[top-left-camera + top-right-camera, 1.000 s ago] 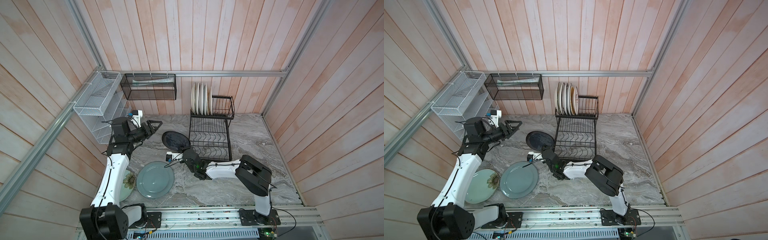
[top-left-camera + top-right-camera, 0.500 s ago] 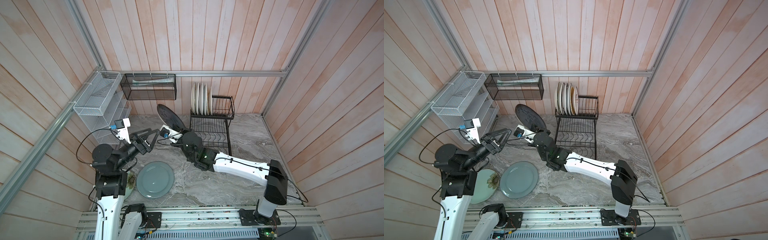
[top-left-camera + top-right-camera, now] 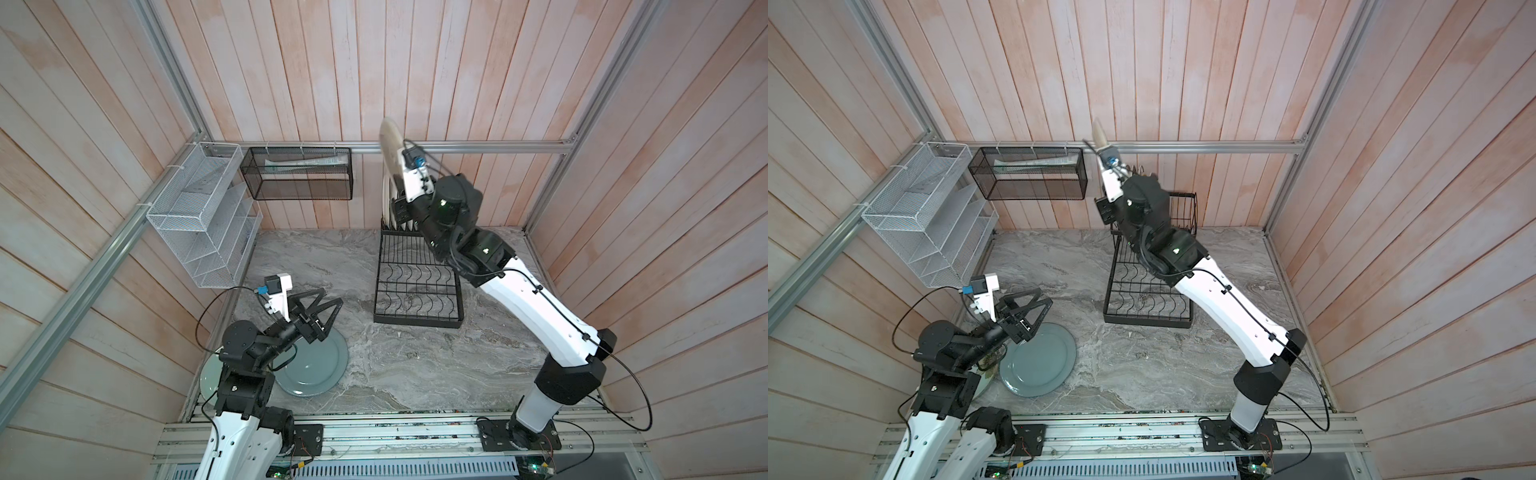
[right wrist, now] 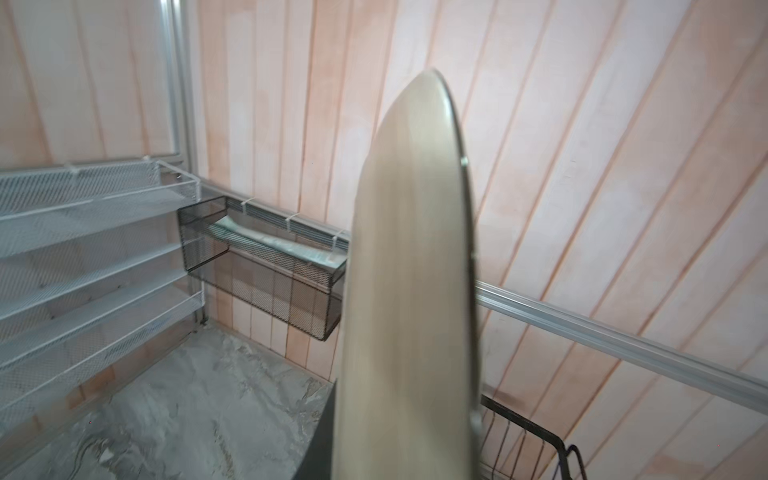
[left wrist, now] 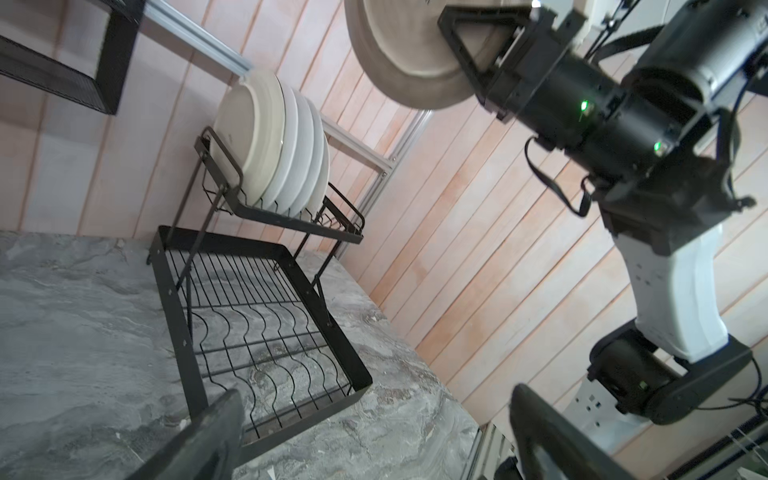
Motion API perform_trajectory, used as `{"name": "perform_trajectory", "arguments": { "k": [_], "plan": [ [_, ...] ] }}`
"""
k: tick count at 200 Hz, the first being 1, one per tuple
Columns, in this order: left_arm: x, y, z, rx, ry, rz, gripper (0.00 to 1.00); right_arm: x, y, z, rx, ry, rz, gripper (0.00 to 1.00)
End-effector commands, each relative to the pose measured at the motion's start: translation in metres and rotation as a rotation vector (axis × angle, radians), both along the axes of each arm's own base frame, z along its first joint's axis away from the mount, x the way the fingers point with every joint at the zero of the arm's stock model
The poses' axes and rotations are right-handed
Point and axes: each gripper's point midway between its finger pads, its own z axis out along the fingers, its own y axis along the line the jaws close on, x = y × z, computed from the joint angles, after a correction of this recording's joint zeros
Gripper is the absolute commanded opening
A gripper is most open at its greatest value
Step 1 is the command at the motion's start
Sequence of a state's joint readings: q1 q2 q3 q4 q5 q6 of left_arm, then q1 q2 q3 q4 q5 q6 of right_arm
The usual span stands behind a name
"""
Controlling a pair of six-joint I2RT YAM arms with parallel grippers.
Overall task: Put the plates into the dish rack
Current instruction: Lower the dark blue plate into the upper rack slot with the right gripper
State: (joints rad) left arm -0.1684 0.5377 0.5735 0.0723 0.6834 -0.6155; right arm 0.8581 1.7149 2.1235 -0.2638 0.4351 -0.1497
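We find the right gripper point(image 5: 461, 37) closed on the edge of the raised plate point(image 5: 399, 62), its jaws drawn in to the thickness of the rim, one triangular finger lying across the plate's beige underside. The plate is held on edge, close to upright and high in the air; in both top views it appears as a narrow sliver point(image 3: 390, 143) point(image 3: 1099, 135) near the back wall. In the left wrist view it is higher than the dish rack point(image 5: 174, 299) and apart from it. Five white plates point(image 5: 270, 137) stand on edge side by side in the rack's upper tier, filling the slots at one end; the lower base with its wavy wires holds nothing. The left gripper point(image 3: 330, 296) stands with its jaws spread fully apart and grips nothing. It hangs above the far rim of the grey-blue plate point(image 3: 316, 365), without touching it. That plate lies flat on the marble tabletop point(image 3: 395, 365), well apart from the rack. A pale green plate point(image 3: 206, 379) lies flat just beside it, largely hidden under the left arm; we cannot tell whether the two plates touch.
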Motion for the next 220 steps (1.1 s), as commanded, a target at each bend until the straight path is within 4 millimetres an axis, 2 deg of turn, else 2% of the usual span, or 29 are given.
{"name": "perform_trajectory", "arguments": {
  "k": [1,25,46,75,91,135,220],
  "plan": [
    [0.015,-0.008,-0.022,0.135,-0.037,0.060,1.00,-0.001,-0.045,0.045,0.224,0.025,0.013,0.00],
    [0.025,-0.020,-0.048,0.245,-0.010,0.071,1.00,0.034,-0.081,0.042,0.297,0.092,-0.033,0.00],
    [0.025,-0.022,-0.057,0.310,0.010,0.051,1.00,0.063,-0.104,0.031,0.345,0.150,-0.054,0.00],
    [0.026,-0.010,-0.068,0.363,0.025,0.115,1.00,0.105,-0.124,0.002,0.423,0.241,-0.058,0.00],
    [0.024,-0.006,-0.072,0.375,0.040,0.130,1.00,0.123,-0.126,-0.016,0.445,0.290,-0.050,0.00],
    [0.022,-0.004,-0.070,0.370,0.036,0.138,1.00,0.149,-0.120,-0.056,0.457,0.375,-0.065,0.00],
    [0.022,-0.007,-0.078,0.383,0.064,0.117,1.00,0.172,-0.123,-0.117,0.388,0.436,-0.157,0.00]
  ]
}}
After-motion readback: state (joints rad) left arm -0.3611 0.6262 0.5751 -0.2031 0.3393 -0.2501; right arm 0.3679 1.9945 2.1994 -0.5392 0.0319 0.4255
